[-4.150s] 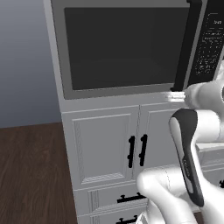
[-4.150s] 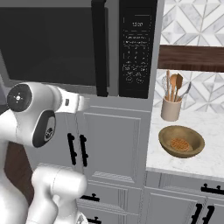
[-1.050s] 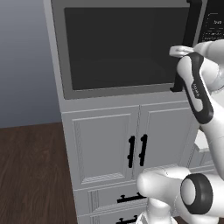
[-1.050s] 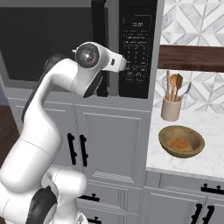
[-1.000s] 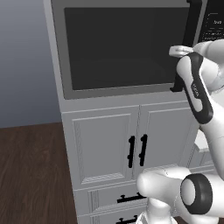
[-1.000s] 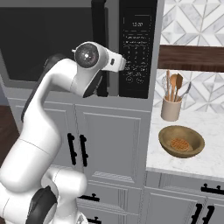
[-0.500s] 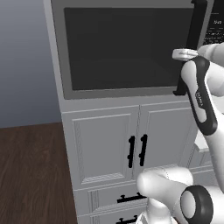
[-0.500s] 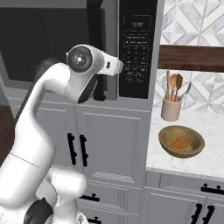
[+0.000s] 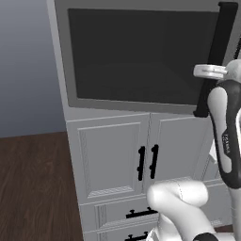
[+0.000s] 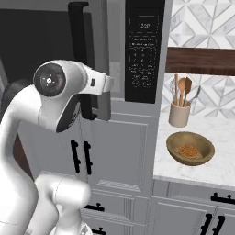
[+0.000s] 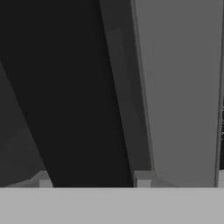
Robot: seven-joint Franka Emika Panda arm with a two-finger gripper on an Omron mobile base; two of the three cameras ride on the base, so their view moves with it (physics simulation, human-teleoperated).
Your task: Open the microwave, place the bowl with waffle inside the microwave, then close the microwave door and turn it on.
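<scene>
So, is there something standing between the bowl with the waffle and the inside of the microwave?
Yes. The microwave door is barely ajar and covers the cavity. The bowl with the waffle sits on the counter to the right, and the pincer straddles the handle.

Microwave [image 10: 137,50] keypad: small lit display at 12 o'clock of panel, digits read 12:20; white button markings below, illegible. Robot arm link, left base view: faint vertical lettering, unreadable. No other text.
</scene>
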